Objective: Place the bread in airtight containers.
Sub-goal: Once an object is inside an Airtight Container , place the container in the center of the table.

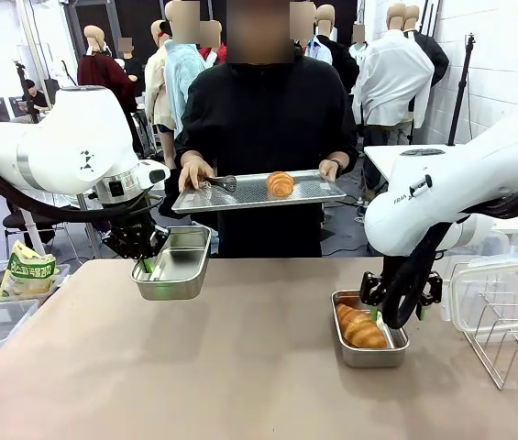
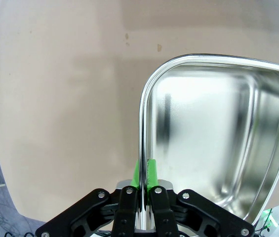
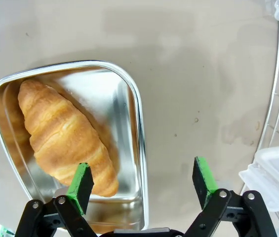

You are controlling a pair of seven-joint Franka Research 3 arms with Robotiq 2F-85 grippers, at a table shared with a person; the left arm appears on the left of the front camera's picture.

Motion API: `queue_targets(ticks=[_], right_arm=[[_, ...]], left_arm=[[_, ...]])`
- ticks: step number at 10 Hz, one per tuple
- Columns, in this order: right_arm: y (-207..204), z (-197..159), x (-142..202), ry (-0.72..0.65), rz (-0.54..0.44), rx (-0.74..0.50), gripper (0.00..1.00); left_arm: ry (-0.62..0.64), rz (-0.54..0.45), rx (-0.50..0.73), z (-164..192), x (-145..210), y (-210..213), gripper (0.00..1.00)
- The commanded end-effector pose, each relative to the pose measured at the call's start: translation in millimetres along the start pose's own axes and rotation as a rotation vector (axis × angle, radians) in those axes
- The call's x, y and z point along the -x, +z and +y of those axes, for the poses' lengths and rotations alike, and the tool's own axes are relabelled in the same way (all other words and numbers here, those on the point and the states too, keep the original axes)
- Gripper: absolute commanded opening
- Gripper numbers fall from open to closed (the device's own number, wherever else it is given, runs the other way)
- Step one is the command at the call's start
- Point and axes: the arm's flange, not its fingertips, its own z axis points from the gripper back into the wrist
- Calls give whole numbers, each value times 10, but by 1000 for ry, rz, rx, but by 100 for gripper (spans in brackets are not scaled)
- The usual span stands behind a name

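Croissant (image 3: pixel 65 133) in tin (image 3: pixel 125 106) below released right end effector (image 3: pixel 141 170); other tin (image 2: pixel 203 123) in clenched left end effector (image 2: pixel 144 170).

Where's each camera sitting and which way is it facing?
Front: robot's side, facing the person holding a tray; both arms show.
Left wrist: down the shut left gripper, clamped on the empty tin's rim.
Right wrist: down the open right gripper at the croissant tin.
Shared: front view shows both tins too.
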Motion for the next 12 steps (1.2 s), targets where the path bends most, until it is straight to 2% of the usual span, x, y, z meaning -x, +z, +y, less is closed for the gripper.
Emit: queue_targets(ticks=[1, 12], right_arm=[[1, 4, -2, 2, -5, 0, 100], [1, 4, -2, 2, -5, 0, 100]], left_arm=[[1, -8, 2, 1, -5, 31, 0], [1, -8, 2, 1, -5, 31, 0]])
